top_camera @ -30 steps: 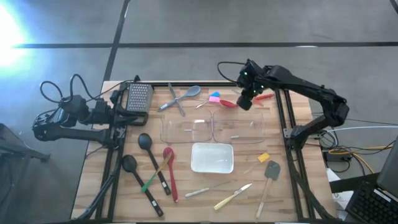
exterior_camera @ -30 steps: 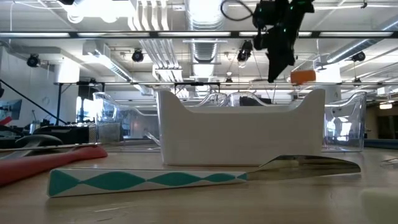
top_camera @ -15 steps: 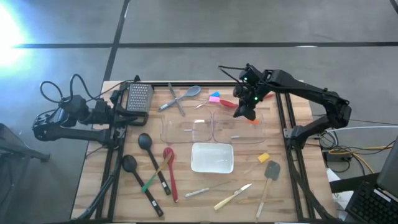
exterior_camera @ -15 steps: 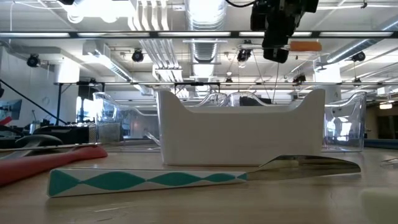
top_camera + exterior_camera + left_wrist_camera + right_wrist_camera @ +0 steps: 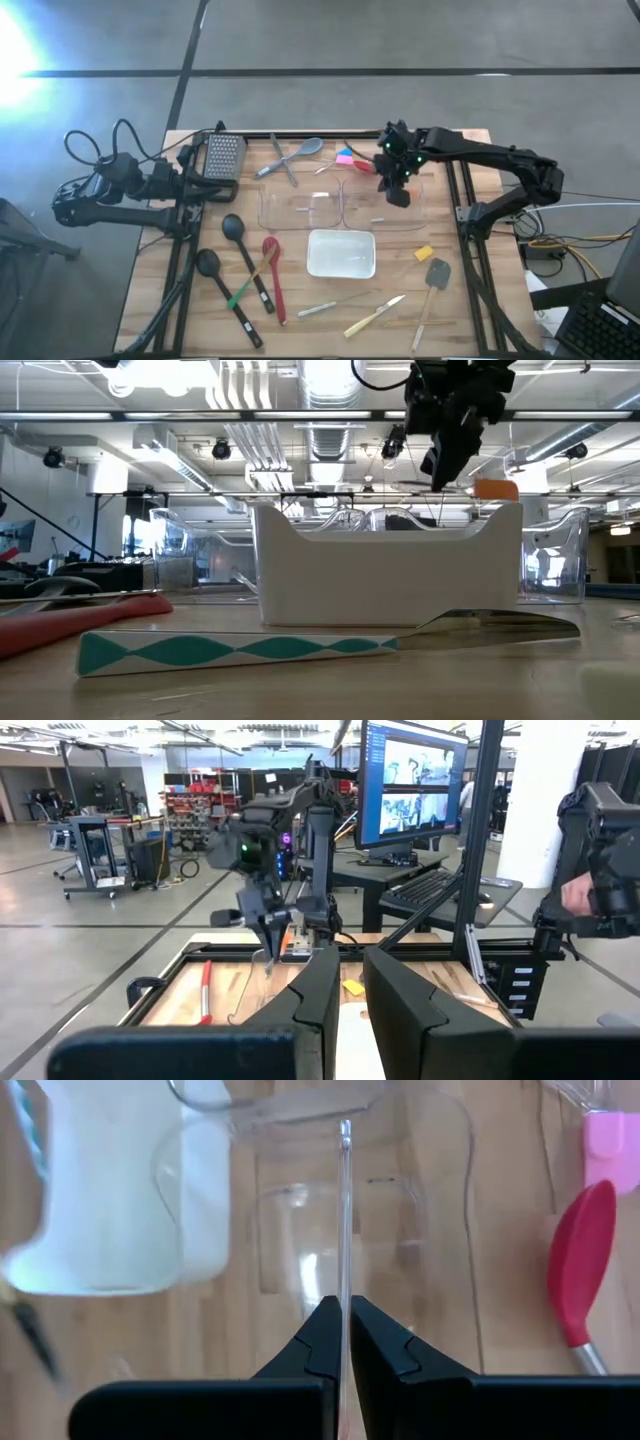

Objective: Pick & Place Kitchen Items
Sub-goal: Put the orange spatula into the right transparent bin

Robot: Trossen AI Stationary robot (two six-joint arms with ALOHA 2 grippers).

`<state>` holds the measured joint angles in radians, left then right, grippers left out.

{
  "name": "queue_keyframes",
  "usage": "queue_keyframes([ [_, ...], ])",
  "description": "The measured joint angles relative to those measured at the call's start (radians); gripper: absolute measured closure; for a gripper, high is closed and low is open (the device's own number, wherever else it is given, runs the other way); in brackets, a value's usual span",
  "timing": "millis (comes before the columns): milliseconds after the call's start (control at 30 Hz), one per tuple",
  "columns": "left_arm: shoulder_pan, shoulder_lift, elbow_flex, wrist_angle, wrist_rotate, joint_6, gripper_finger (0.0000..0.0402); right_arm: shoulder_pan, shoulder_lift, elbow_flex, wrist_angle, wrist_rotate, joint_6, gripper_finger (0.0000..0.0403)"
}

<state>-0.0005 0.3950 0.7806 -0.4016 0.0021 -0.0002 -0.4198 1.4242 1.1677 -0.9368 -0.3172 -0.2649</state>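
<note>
Left gripper (image 5: 192, 186) parked at the table's left edge, fingers almost together, empty; it waits clear of the work.

Right gripper (image 5: 398, 188) hangs above the right clear bin (image 5: 424, 208), clamped on a slim orange-ended utensil (image 5: 344, 1210) by its thin handle. Judgement: placed so the utensil drops inside the bin.

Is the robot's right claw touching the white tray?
Apart. The low view shows the right claw up in the air, well above the white tray. The high view puts it over a clear bin, not the tray.
</note>
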Motion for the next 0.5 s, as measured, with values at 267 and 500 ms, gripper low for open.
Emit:
queue_keyframes([
  [267, 0.000, 0.000, 0.000, 0.000, 0.000, 0.000, 0.0344, 0.039, 0.000, -0.121, 0.097, 0.050, -0.012, 0.0394],
  [500, 0.000, 0.000, 0.000, 0.000, 0.000, 0.000, 0.0344, 0.070, 0.000, -0.225, 0.231, 0.112, -0.027, 0.0394],
])
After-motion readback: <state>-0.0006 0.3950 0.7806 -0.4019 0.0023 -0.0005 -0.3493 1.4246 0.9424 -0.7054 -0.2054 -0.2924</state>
